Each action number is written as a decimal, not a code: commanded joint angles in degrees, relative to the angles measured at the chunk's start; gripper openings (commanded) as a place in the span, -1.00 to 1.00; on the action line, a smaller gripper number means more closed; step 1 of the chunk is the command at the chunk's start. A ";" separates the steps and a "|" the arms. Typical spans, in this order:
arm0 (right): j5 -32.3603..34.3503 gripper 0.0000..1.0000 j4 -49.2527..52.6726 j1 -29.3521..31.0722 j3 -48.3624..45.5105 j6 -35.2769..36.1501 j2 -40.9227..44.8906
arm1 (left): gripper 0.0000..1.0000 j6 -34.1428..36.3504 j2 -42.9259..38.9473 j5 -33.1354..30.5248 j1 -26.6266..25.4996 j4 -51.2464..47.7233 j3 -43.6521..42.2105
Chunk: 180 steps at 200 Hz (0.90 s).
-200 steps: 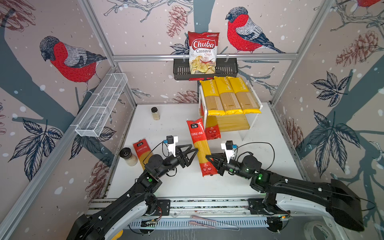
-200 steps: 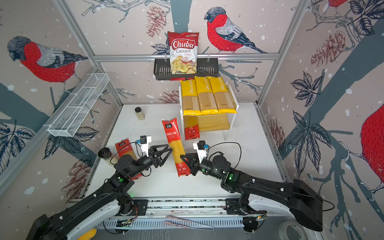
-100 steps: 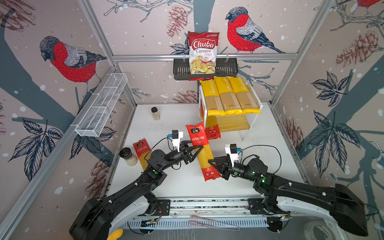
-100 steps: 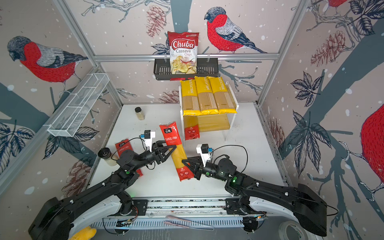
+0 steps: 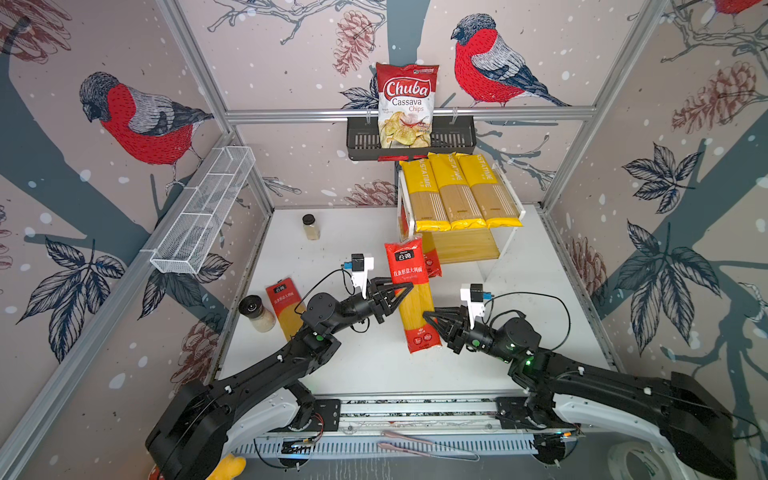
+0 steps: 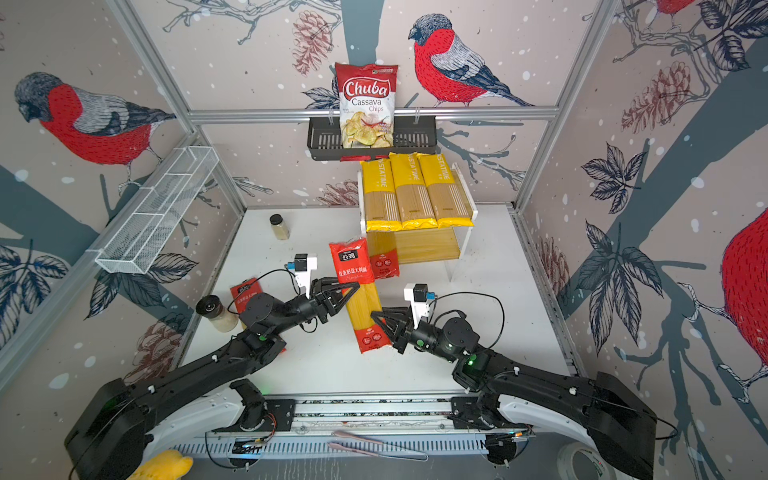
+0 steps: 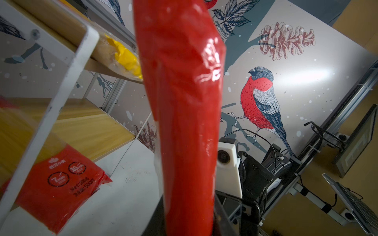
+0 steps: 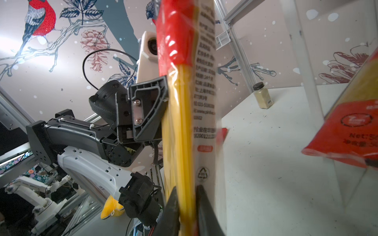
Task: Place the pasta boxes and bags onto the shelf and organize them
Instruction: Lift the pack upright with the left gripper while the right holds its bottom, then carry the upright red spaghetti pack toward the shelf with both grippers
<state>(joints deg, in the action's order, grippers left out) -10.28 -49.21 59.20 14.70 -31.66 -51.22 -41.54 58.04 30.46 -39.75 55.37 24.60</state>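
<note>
2 pincers meet on 1 red pack (image 5: 412,299), apparently raised off the desk (image 5: 365,365) just in front of the shelf (image 5: 469,248). Left pincer (image 5: 405,289) is clamped on its upper half. Right pincer (image 5: 428,318) straddles the lower end; cannot tell whether it grips. Judgement: free the right only once the left holds firm, then slide the pack lengthwise onto the lower board beside the shelved red pack (image 5: 432,266), clear of the white post (image 5: 508,243). Readable: "Chuba Cassava Chips" on the chips bag (image 5: 406,104); "PASTATIME" on 3 yellow packs (image 6: 413,191) on the top board; "Net:500g" on the shelved pack.
</note>
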 commanded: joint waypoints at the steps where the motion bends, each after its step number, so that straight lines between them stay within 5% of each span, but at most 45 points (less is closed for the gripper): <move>1: 2.41 -0.52 -5.68 -0.05 -0.62 -2.67 0.74 | -0.71 0.88 0.05 2.11 -0.42 3.58 1.54; 77: 6.14 0.07 -8.44 -0.06 -6.76 -7.83 4.42 | -0.81 4.26 -0.70 -5.36 -0.42 1.30 6.56; 118: 10.01 0.36 -10.84 -0.75 -12.00 -11.29 8.09 | -0.81 3.36 -1.62 -15.22 -0.42 1.55 8.66; 180: 10.07 0.45 -14.42 -1.54 -13.04 -13.54 8.59 | -0.81 -1.10 2.40 -18.13 -2.70 7.13 10.34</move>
<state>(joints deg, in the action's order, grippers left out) -0.75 -58.83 57.69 1.26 -43.86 -42.04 -40.25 59.24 14.15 -41.12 51.96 33.95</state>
